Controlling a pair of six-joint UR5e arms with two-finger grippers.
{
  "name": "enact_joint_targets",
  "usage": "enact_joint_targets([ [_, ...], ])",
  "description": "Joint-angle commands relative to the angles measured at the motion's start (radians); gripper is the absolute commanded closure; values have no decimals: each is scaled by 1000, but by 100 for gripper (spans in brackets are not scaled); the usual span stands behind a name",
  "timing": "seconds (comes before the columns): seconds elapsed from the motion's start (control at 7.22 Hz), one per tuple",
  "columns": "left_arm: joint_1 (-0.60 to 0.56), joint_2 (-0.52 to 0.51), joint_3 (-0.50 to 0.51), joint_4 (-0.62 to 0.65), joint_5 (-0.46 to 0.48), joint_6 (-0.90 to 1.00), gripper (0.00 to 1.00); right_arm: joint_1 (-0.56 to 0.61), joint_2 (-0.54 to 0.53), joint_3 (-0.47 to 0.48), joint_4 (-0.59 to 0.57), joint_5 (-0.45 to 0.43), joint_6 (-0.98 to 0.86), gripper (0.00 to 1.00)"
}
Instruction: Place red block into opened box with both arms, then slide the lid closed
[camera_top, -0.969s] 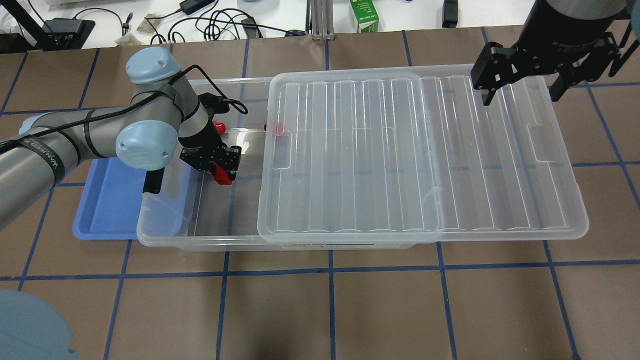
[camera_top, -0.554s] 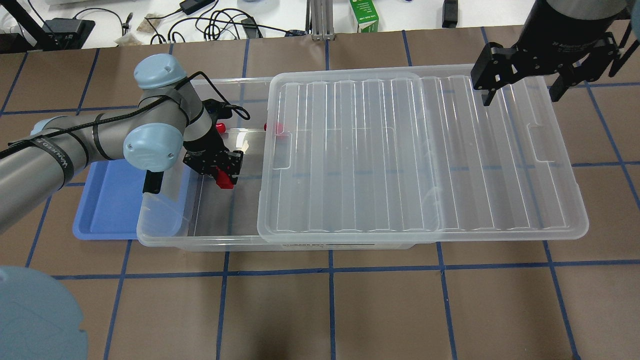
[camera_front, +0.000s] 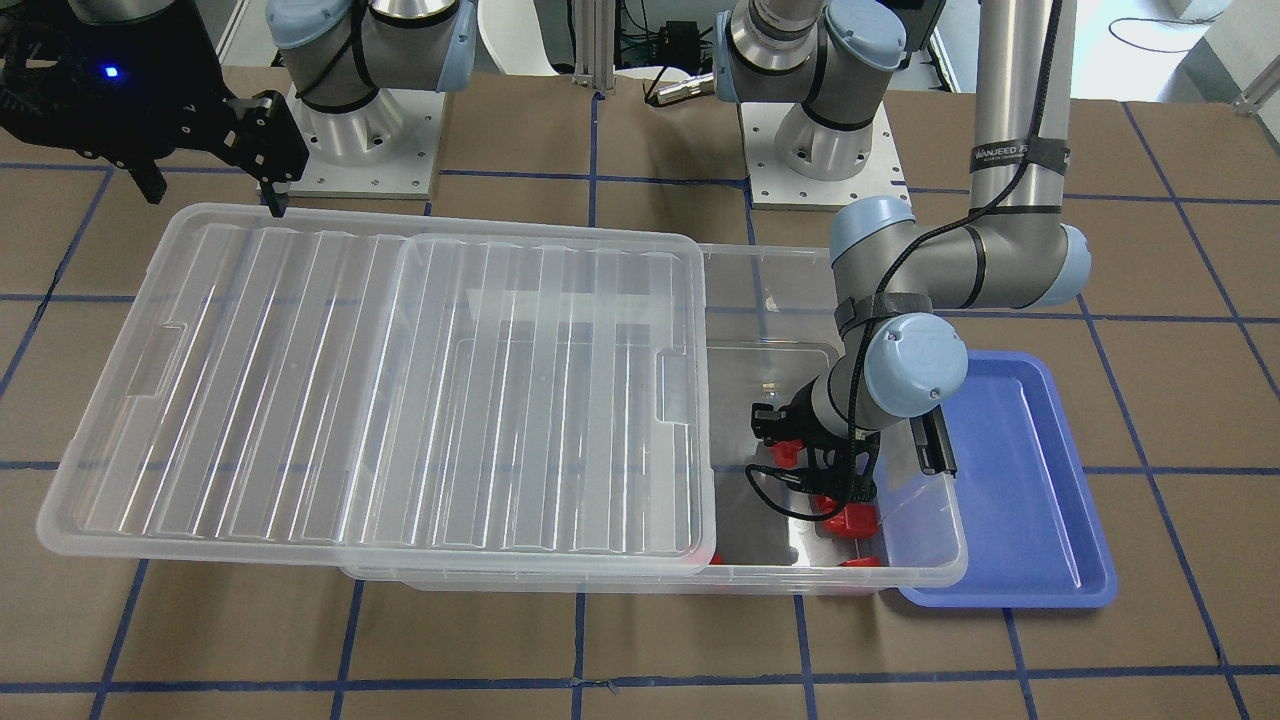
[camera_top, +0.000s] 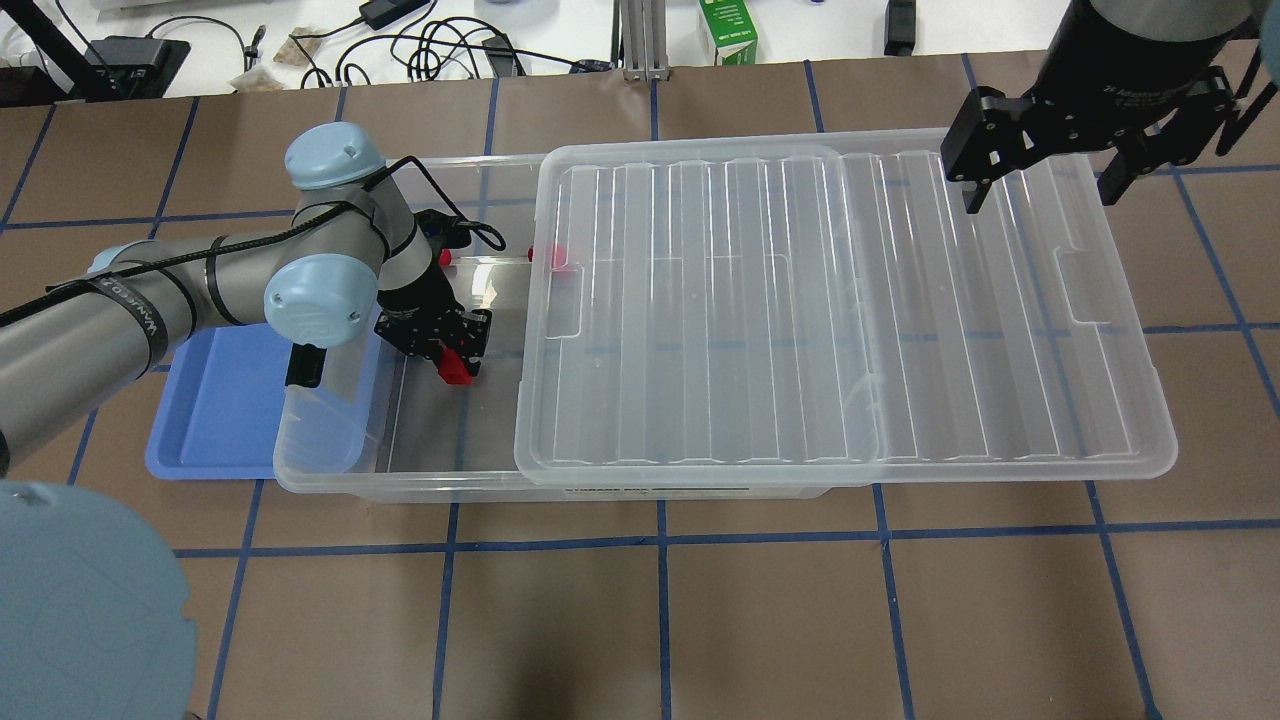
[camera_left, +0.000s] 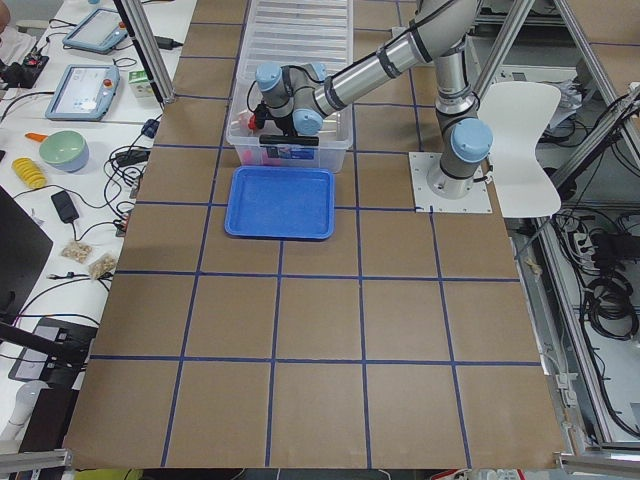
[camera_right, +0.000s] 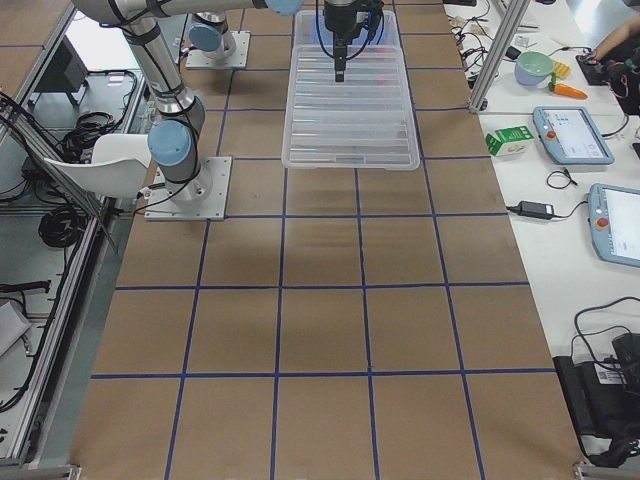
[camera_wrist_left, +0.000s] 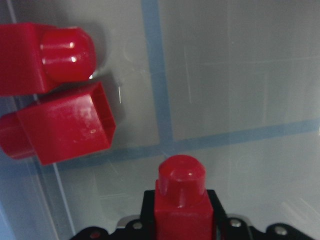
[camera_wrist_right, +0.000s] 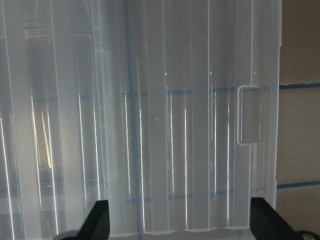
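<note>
My left gripper (camera_top: 452, 356) was clamped on the red block (camera_wrist_left: 181, 207) inside the box's (camera_top: 400, 482) uncovered left end; my right gripper (camera_top: 1040, 192) hung spread apart above the lid's (camera_top: 800, 320) right end.

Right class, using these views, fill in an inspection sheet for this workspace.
Surface: brown table, blue tape grid.
Job's things: red block in the left gripper, low inside the box; lid covers most of the box, overhanging on the robot's right; three other red blocks lie inside.
Clutter: blue tray at the box's open end.
Grippers: left gripper shut on red block; right gripper open above the lid.
Cables: black cable looped at the left wrist; tangled cables on the white bench.
Surroundings: green carton on that bench.
</note>
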Motion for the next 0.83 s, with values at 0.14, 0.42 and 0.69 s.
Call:
enact_joint_targets([
  [0.14, 0, -10, 0, 4, -2, -13, 23, -3, -1, -4, 3, 2, 5, 0],
  [0.42, -1, -7, 12, 7, -2, -14, 0, -3, -11, -4, 14, 2, 11, 0],
  [0.69, -7, 54, 47, -26, 3, -14, 0, -1, -6, 5, 11, -1, -3, 0],
])
